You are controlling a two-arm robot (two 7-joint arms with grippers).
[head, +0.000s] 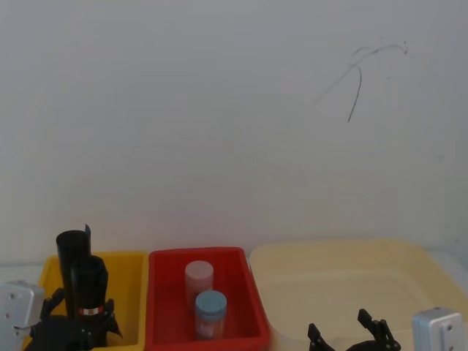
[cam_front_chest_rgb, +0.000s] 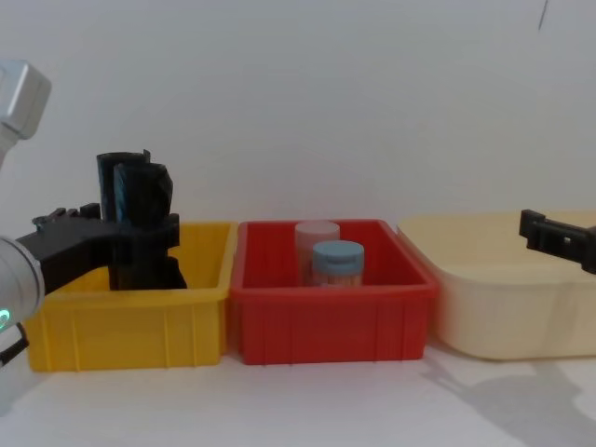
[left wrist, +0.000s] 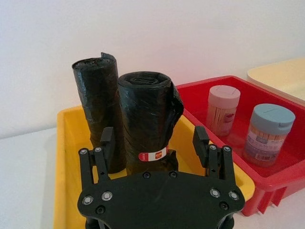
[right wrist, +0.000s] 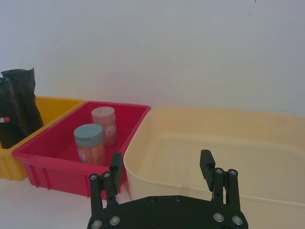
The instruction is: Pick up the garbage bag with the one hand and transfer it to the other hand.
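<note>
Over on the robot's left, inside the yellow bin (left wrist: 66, 157), the garbage bag (left wrist: 145, 119) is standing up straight w/ its red & white label facing the left gripper (left wrist: 153, 136); a plain black roll (left wrist: 95, 100) is standing just behind it; the left gripper's fingers are sitting wide apart, one on each side of the bag, not squeezing it yet. Next door, the red bin (left wrist: 281, 183) is holding a pink-lid jar (left wrist: 223, 109) & a blue-lid jar (left wrist: 269, 133); the right gripper (right wrist: 161, 160) is hanging near the front of the cream bin (right wrist: 214, 143), fingers spread apart & holding nothing.
</note>
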